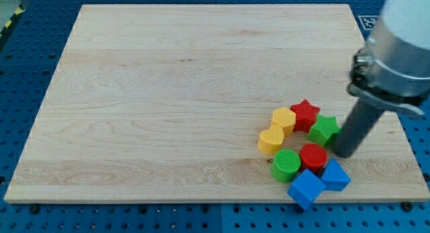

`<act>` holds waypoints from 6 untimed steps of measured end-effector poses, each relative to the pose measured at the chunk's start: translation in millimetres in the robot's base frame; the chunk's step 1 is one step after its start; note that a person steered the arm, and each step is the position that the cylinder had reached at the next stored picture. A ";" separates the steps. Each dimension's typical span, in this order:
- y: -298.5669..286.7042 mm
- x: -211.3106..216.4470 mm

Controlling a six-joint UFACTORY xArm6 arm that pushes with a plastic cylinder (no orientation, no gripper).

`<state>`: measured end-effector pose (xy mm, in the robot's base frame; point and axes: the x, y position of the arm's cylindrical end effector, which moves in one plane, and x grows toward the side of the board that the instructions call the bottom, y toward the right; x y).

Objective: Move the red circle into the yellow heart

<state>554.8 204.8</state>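
The red circle lies at the view's lower right, touching the green circle on its left. The yellow heart lies to the upper left of the red circle, a small gap apart. My tip rests on the board just right of the red circle and below the green star, close to both. The dark rod rises from it toward the view's upper right.
A yellow hexagon and a red star sit above the heart. A blue cube and a blue triangle lie below the red circle, near the board's bottom edge. The arm's grey body overhangs the right edge.
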 end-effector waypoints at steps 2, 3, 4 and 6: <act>98.3 62.8; 98.3 62.8; 67.7 63.7; -34.6 33.9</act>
